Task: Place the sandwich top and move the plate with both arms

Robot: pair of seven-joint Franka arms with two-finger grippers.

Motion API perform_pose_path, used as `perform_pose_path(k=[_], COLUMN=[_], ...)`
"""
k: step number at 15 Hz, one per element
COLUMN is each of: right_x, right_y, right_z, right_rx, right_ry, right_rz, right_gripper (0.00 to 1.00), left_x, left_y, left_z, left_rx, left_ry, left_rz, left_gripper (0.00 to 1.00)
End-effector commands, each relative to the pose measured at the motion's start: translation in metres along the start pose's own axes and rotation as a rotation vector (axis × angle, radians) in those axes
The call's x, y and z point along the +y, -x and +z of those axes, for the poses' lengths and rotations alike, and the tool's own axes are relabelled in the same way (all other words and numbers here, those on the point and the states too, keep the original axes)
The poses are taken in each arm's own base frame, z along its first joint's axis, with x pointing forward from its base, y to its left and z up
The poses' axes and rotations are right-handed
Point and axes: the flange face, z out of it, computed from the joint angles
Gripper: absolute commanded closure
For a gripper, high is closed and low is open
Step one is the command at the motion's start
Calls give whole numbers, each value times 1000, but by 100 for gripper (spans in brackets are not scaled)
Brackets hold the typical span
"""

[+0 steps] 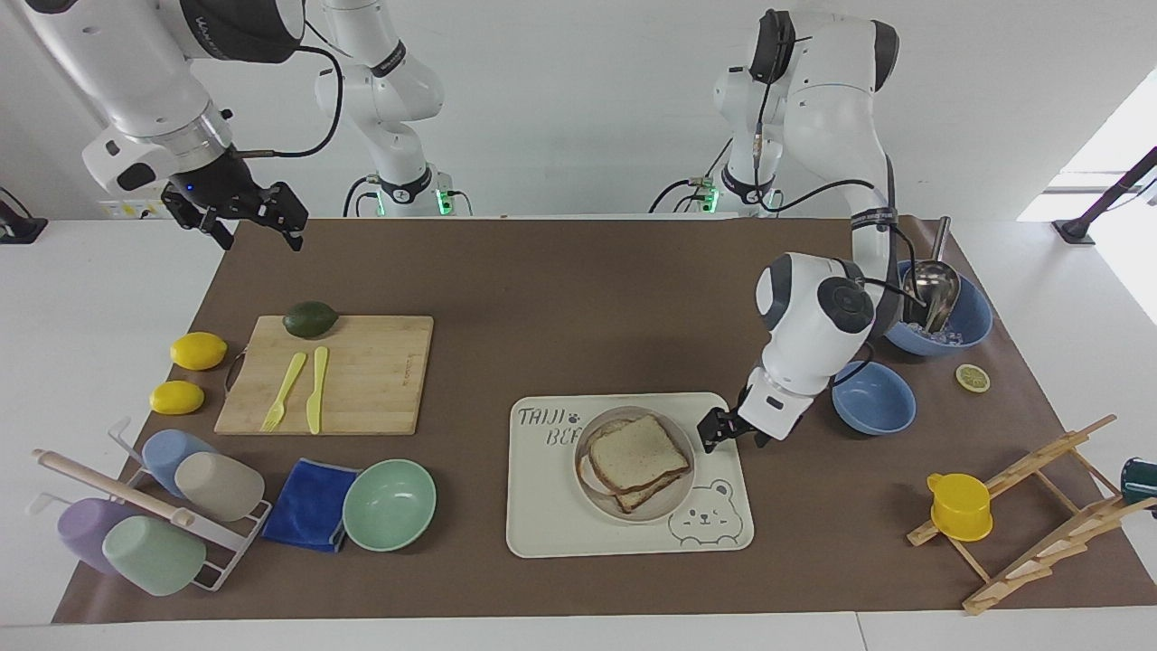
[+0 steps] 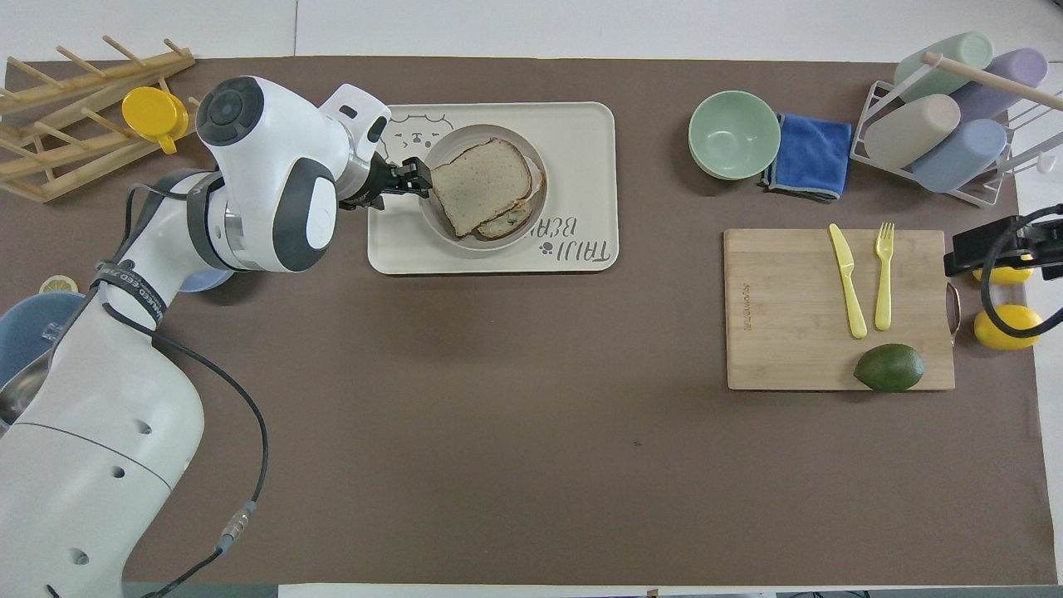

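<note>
The sandwich top (image 1: 638, 450) lies flat on a lower slice (image 1: 646, 495) in the round beige plate (image 1: 673, 502). The plate stands on the cream bear-print tray (image 1: 560, 524). In the overhead view the sandwich top (image 2: 482, 181) covers most of the plate (image 2: 473, 133). My left gripper (image 1: 712, 431) is open and empty. It hangs low over the tray's edge beside the plate, toward the left arm's end, a small gap from the rim. It also shows in the overhead view (image 2: 415, 173). My right gripper (image 1: 258, 217) is open and waits high over the mat's corner at the right arm's end.
Two blue bowls (image 1: 872, 396) (image 1: 935, 312) stand by the left arm, the larger holding a metal scoop. A mint-green bowl (image 1: 389, 504) and blue cloth (image 1: 312, 504) lie beside the tray. A cutting board (image 1: 362, 371) carries an avocado, fork and knife. Cup racks stand at both ends.
</note>
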Motion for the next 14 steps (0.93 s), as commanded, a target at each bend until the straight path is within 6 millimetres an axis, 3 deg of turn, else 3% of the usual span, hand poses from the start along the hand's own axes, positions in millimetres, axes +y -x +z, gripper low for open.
perform_pose_path(k=[1, 8, 11, 14], right_x=[2, 2, 2, 2], right_y=[7, 7, 7, 7], right_z=[-1, -1, -1, -1], right_rx=[-2, -2, -2, -2], right_ry=[0, 0, 0, 0], right_rz=[-5, -5, -5, -5], right_gripper=[0, 0, 0, 0], left_x=[-20, -51, -56, -58], left_y=[7, 40, 70, 104], left_z=[-73, -196, -234, -254], left_rx=[8, 3, -64, -149], left_ry=[-27, -118, -134, -141], left_rz=[12, 9, 7, 20], left_gripper=[0, 0, 0, 0])
